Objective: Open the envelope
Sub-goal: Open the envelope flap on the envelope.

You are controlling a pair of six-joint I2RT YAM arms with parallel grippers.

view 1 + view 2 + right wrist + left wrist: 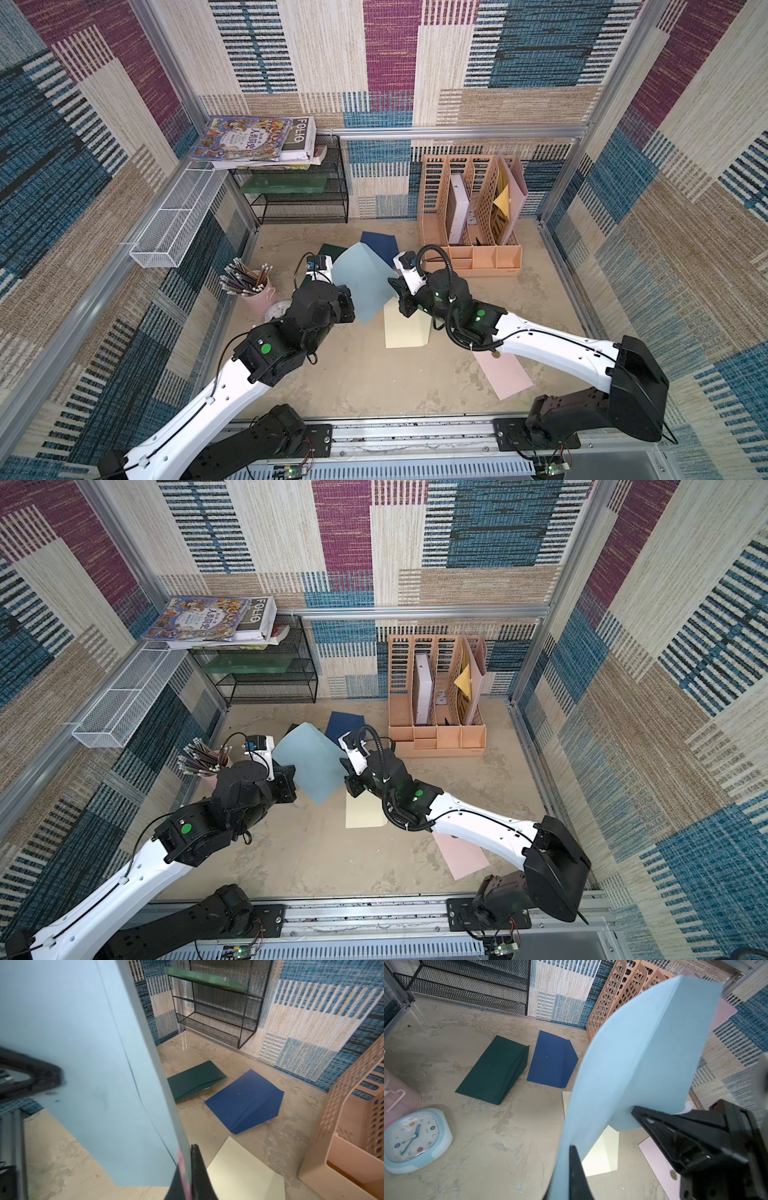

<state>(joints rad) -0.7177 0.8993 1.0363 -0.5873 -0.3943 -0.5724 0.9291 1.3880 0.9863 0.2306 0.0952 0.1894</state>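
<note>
A light blue envelope (363,282) (309,762) hangs in the air over the table's middle, held between both grippers. My left gripper (347,305) (291,787) (569,1149) is shut on its near left edge. My right gripper (397,286) (347,771) (188,1147) is shut on the opposite edge, on the strip beyond a fold line that looks like the flap. In the left wrist view the envelope (633,1064) bows upward, with the right gripper's black fingers (645,1115) pinching it. In the right wrist view the envelope (83,1064) fills the left side.
On the table lie a dark green envelope (494,1070), a dark blue one (552,1059), a cream one (405,328) under the grippers and a pink one (503,370). A pencil cup (253,286), a clock (415,1140), a black mesh shelf (299,195) and a peach file organiser (469,216) stand around.
</note>
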